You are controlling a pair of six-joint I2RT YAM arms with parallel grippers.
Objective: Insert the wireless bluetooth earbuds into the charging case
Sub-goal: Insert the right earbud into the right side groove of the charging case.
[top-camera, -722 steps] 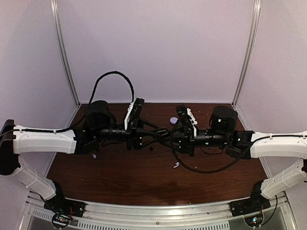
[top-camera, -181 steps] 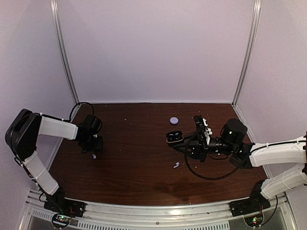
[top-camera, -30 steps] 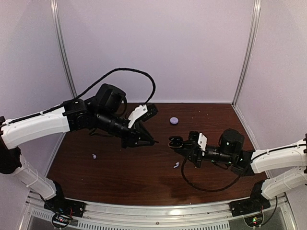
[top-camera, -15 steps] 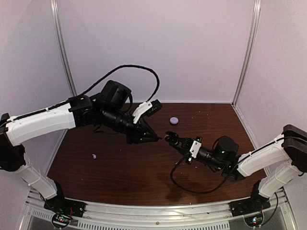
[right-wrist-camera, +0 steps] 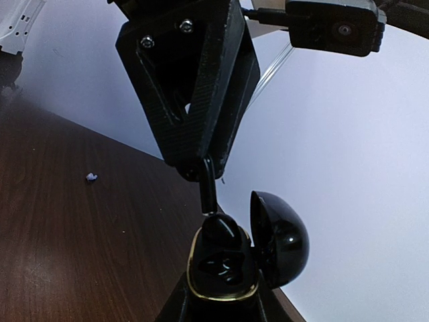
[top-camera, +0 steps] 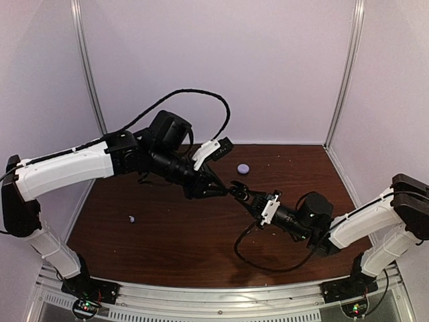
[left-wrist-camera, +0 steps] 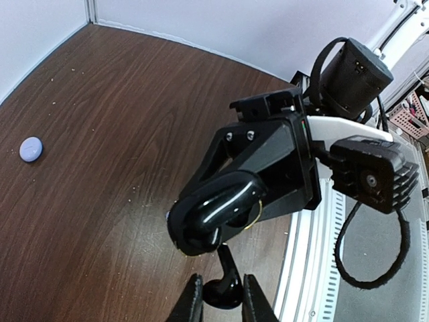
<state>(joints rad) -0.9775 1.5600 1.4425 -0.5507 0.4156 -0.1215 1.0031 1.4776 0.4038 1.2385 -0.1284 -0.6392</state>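
The charging case (right-wrist-camera: 224,275) is glossy black with a gold rim, and its lid (right-wrist-camera: 281,238) is hinged open. My right gripper (right-wrist-camera: 221,310) is shut on the case and holds it up in the air (top-camera: 238,190). My left gripper (left-wrist-camera: 223,305) is shut on the round head of a black earbud (left-wrist-camera: 224,290). The earbud's stem (right-wrist-camera: 209,182) points at the case's open mouth and its tip is just short of it. In the top view the left gripper (top-camera: 220,188) and the right gripper (top-camera: 245,196) meet tip to tip above the middle of the table. A second earbud sits in the case.
A small pale lavender round object (top-camera: 242,168) lies on the brown table (top-camera: 167,248) behind the grippers, also seen as the lavender disc (left-wrist-camera: 31,148). A tiny pale piece (top-camera: 132,219) lies at the table's left. White walls close the back and sides.
The right gripper has brought the case down. The left gripper has moved right to meet it, so the earbud's stem is now just short of the open case.
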